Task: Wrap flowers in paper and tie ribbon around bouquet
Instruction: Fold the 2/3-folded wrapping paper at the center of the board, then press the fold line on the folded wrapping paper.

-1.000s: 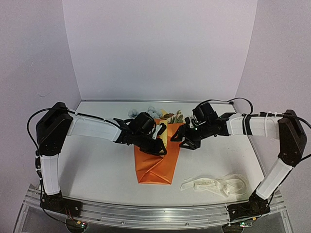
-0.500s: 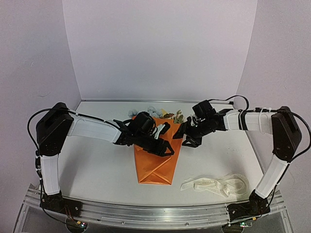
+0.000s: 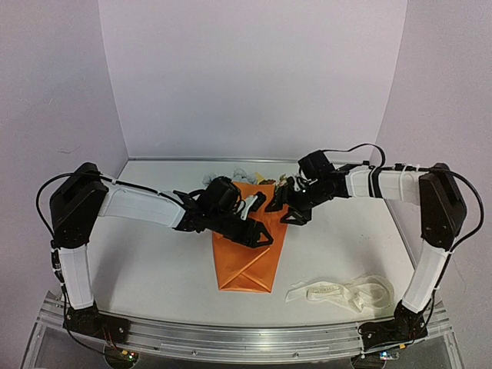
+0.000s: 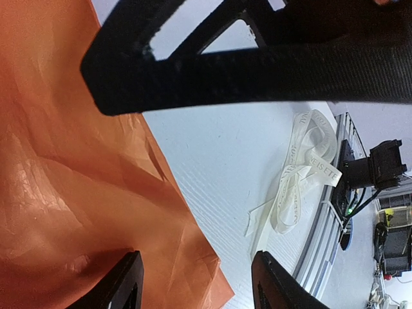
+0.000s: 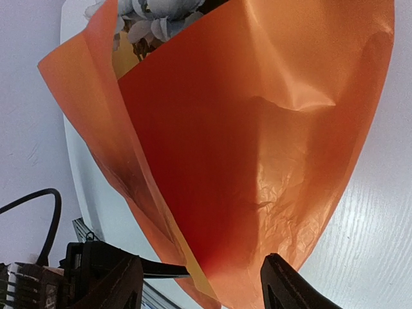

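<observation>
Looking from the front rail (image 3: 231,335) back: the ribbon (image 3: 342,292) sits in a loose heap on the white table (image 3: 154,269), near the right arm's base and well apart from everything else. It has printed lettering, and the left wrist view catches a few letters on it (image 4: 302,174), but they're too small for me to read as a word. No other labels I can make out.

Next up is the bouquet (image 3: 246,257), lying flat mid-table with the pointed folded end toward the arms and the wide end away. The orange paper (image 5: 257,148) is crinkly, and a pale yellow lining shows at its open edge.

Left gripper (image 3: 260,221) hovers over the cone's upper part with its jaws spread, pinching nothing. Right gripper (image 3: 286,211) is just beside it at the cone's right edge, also spread, with the paper lying under the gap. A black frame piece (image 4: 257,58) blocks the top of the left wrist view.

The flowers (image 3: 237,174) poke out the far end, with pale blue blooms (image 5: 151,16), in front of the lilac wall (image 3: 254,77).
</observation>
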